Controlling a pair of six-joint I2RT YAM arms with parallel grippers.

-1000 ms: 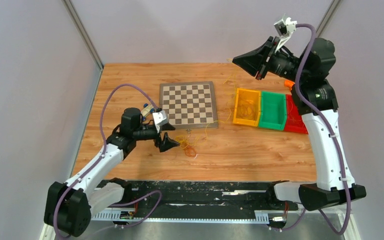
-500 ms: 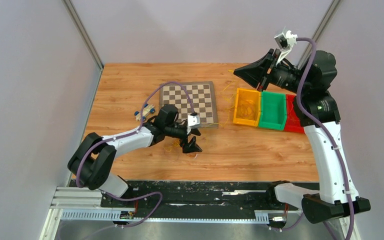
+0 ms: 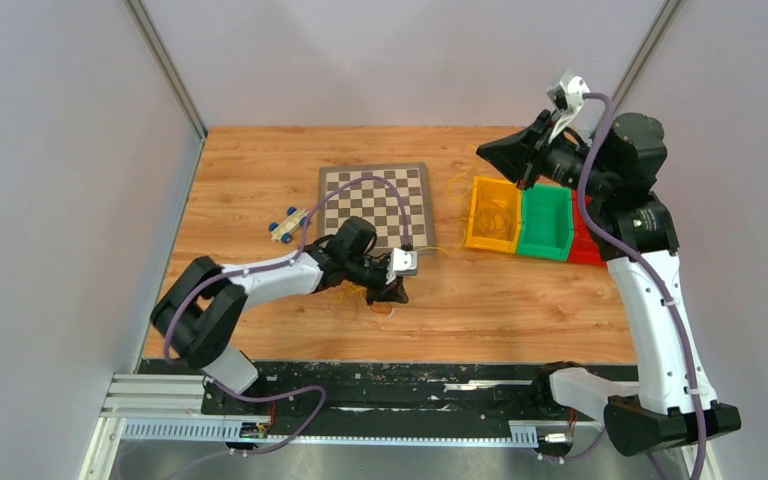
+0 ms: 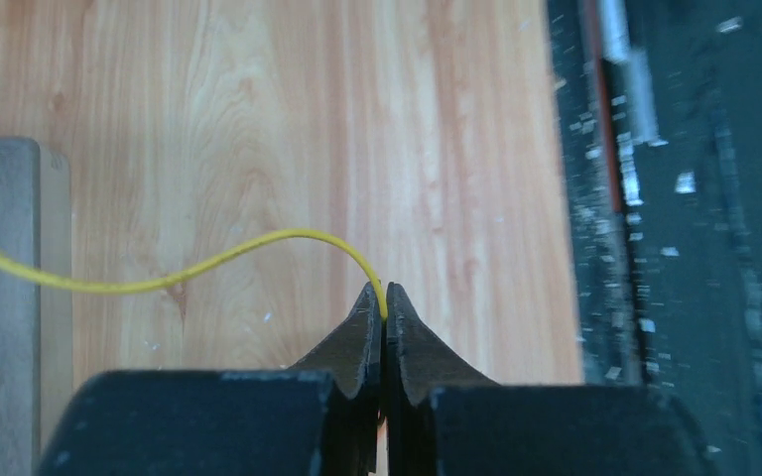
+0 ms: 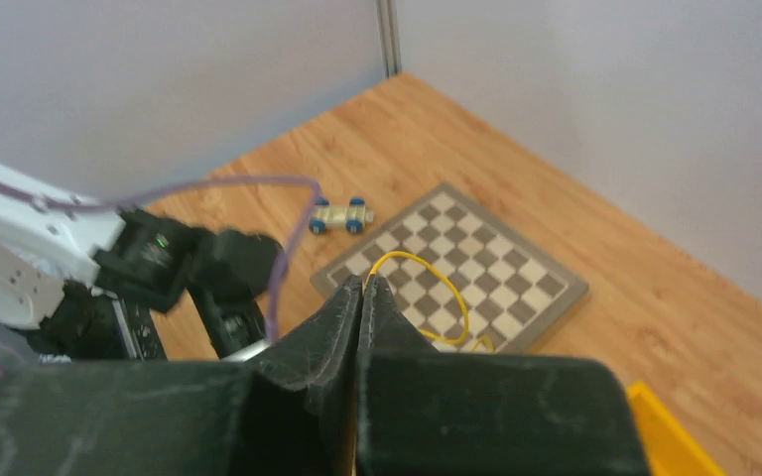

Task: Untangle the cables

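The cables are thin strands. A small yellow and orange tangle (image 3: 378, 298) lies on the wood just in front of the chessboard. My left gripper (image 3: 397, 292) sits low on that tangle; in the left wrist view it (image 4: 385, 297) is shut on a yellow strand (image 4: 159, 283) that curves off to the left. My right gripper (image 3: 482, 150) is raised over the table's far right. The right wrist view shows it (image 5: 364, 283) shut on a yellow cable (image 5: 453, 297) that loops down over the chessboard.
A chessboard (image 3: 375, 205) lies at the middle back, with a small blue-wheeled toy car (image 3: 288, 226) to its left. Yellow (image 3: 493, 215), green (image 3: 546, 222) and red (image 3: 588, 240) bins stand in a row at the right; the yellow one holds thin strands.
My left arm has swung right from beside the tangle onto it, and its jaws have gone from open to shut on a yellow strand. The right gripper has shifted slightly right, still shut.
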